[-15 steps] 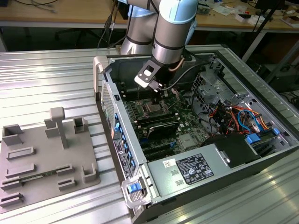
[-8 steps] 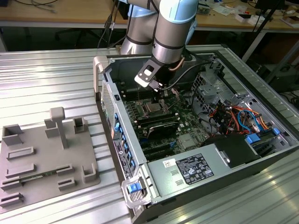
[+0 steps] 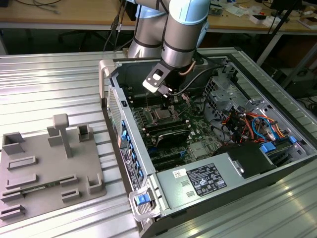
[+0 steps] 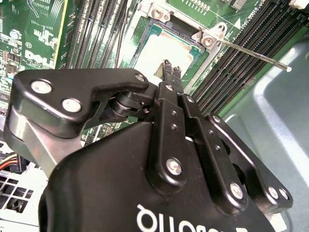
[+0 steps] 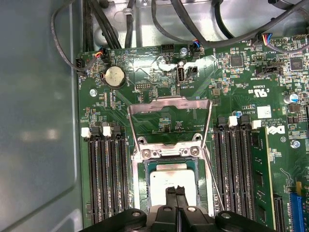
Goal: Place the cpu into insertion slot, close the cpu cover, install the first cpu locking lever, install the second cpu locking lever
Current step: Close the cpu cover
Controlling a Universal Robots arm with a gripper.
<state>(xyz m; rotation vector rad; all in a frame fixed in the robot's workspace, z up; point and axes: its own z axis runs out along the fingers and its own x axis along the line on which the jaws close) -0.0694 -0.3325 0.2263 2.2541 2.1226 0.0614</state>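
Observation:
The cpu [image 5: 163,180], a silvery square chip, lies flat in the insertion slot [image 5: 147,154] on the green board. It is also visible in the second wrist view, where the cpu [image 4: 155,50] sits within the slot rim [image 4: 159,11]. My gripper [image 5: 175,192] hangs just above the chip, shut, with nothing between its fingertips [image 4: 167,66]. The cpu cover [image 5: 169,100] stands flipped open beyond the slot, with board visible through its window. One thin locking lever [image 4: 251,52] sticks out unlatched beside the slot. In the exterior view the gripper [image 3: 170,99] is inside the computer case, over the slot [image 3: 161,115].
Long black memory slots [image 5: 106,179] flank the socket on both sides. Cables [image 5: 145,19] run along the case wall past the board, near a coin battery [image 5: 115,76]. A grey fixture tray [image 3: 44,168] lies on the exterior view's left, outside the case [image 3: 148,178].

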